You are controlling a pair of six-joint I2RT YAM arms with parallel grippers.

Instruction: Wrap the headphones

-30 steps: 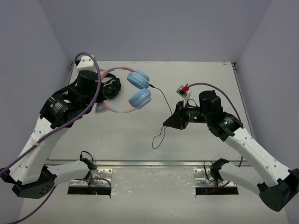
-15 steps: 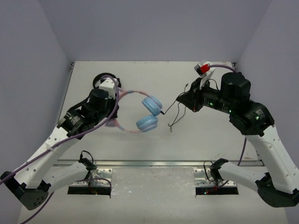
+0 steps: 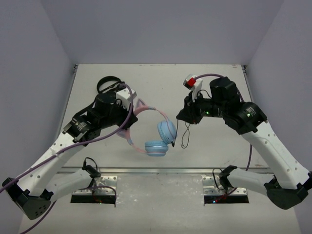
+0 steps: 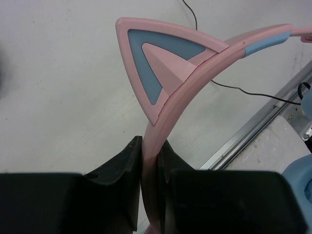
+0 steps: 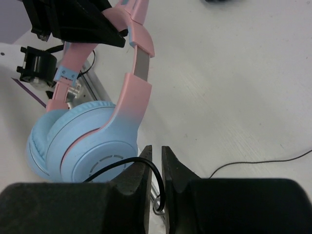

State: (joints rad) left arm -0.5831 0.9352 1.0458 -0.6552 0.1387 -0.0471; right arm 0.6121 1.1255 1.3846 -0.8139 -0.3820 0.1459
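Pale lilac walls (image 3: 146, 29) enclose a white table (image 3: 209, 80), seen from above with two robot arms reaching in from the 6 o'clock edge.

The left claw (image 4: 148, 163) is clenched on the pink headband (image 4: 195, 73) of the headphones (image 3: 166, 131). Its two black fingers press against either side of the band. A pink cat ear (image 4: 156, 63) with a blue inner triangle stands on the band just beyond the fingertips. In the overhead view this claw (image 3: 130, 111) sits at about 9 o'clock from the headphones.

The right claw (image 5: 156, 156) is pinched almost closed around the thin black cable (image 5: 131, 161). The cable curves out from the nearest light blue earcup (image 5: 92, 151) and passes between the fingers. From above, this claw (image 3: 180, 118) is at about 3 o'clock from the headphones, with a slack loop of cable hanging below it.

The headphones are near the middle of the table, between the two claws, and look to be lifted off it. The headband arches toward 10 o'clock and both earcups hang toward 4 o'clock, close to the metal rail (image 3: 195, 170) along the near edge.

A pair of black headphones (image 3: 108, 83) lies on the table at about 10 o'clock, beside the left arm.
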